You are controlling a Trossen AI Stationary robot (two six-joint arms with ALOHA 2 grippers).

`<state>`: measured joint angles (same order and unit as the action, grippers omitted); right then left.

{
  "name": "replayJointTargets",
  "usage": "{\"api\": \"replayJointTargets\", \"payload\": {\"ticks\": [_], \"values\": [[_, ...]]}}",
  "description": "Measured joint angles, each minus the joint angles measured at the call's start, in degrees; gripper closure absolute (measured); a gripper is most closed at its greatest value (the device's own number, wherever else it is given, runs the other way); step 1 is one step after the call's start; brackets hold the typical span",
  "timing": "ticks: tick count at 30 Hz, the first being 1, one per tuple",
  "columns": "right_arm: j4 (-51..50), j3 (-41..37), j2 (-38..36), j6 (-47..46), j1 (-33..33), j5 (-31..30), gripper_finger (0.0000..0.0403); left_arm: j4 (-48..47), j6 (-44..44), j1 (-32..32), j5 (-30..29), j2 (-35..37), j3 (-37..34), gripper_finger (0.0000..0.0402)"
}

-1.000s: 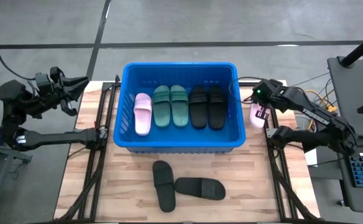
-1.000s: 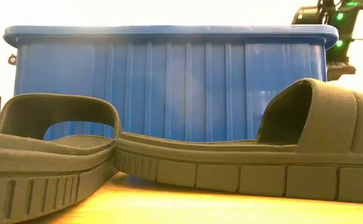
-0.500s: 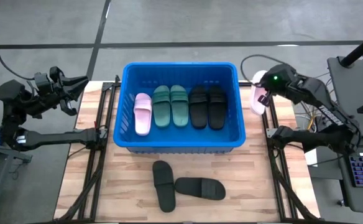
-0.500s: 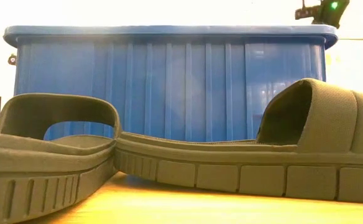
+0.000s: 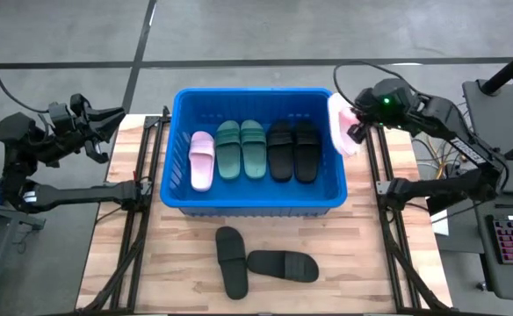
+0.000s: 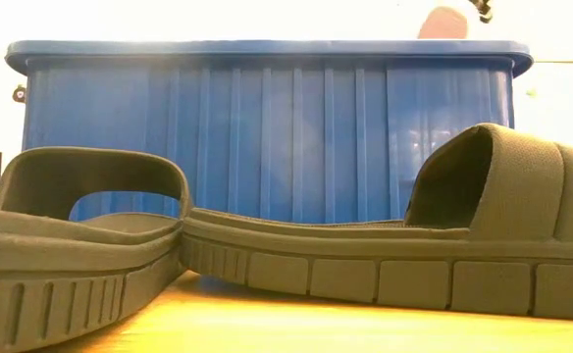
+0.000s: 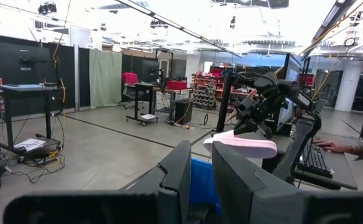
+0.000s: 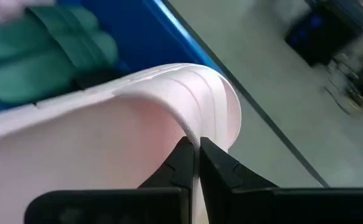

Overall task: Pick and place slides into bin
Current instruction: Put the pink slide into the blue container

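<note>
A pale pink rubber slide sandal with a wide top strap [image 5: 343, 123] is held by the right gripper [image 5: 358, 125], jaws pinched closed on the strap, as the right wrist view shows. It hangs tilted over the right rim of the large bright blue plastic bin [image 5: 176, 149], probably because the strap is the only thin edge that narrow jaws can clamp.

Inside the bin, five slides lie side by side, soles down: one pale pink slide [image 5: 202, 160], two sage green slides [image 5: 241, 148], two black slides [image 5: 292, 150]. The gap at the left of the row is judged to be where the held sandal goes.

Two more black rubber slides [image 5: 256, 261] lie on the wooden counter [image 5: 151, 263], near side of the bin, touching at their ends.

The left gripper [image 5: 107, 123] waits far left of the bin, holding nothing; its jaws are nearly closed, a thin gap showing between them.
</note>
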<state>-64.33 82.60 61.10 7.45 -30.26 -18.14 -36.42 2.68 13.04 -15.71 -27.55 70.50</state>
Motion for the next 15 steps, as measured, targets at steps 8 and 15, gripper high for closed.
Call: {"api": "replayJointTargets", "payload": {"ticks": [8,15], "values": [[7.6,7.4,9.9,-1.6,8.4,0.6,0.0395,0.0,0.0,0.0,0.0,0.0,0.0,0.0349],[8.5,17.8,22.7,-4.5,13.0,0.3,0.0395,0.0,0.0,0.0,0.0,0.0,0.0,0.0349]]}}
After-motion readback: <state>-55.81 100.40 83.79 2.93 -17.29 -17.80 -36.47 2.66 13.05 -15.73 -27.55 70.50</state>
